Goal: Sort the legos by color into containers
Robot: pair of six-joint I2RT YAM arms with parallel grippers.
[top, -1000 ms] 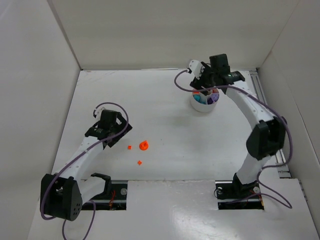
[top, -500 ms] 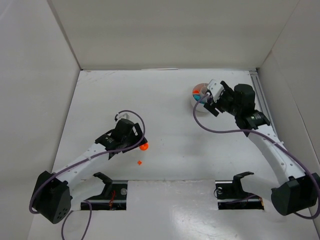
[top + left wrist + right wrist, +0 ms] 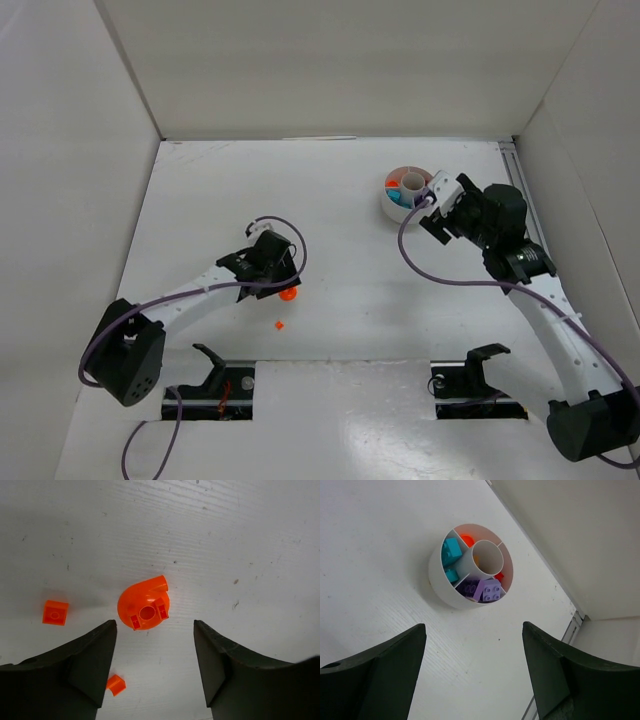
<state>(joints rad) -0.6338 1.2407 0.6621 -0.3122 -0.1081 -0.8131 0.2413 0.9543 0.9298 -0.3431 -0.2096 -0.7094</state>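
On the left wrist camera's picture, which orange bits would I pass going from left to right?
You'd pass a small flat orange square plastic brick → a tiny angular orange plastic bit → a large round orange plastic piece with a centre hole.

Bright, diffuse light from above washes the white table [image 3: 330, 200], leaving only a faint, soft-edged grey shadow just beside the dish [image 3: 436, 575], and the wrist views are sharp.

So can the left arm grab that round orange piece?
Probably yes. The left gripper hangs right over the round orange piece, with its jaws open on either side and nothing between. The square orange brick sits off to one side.
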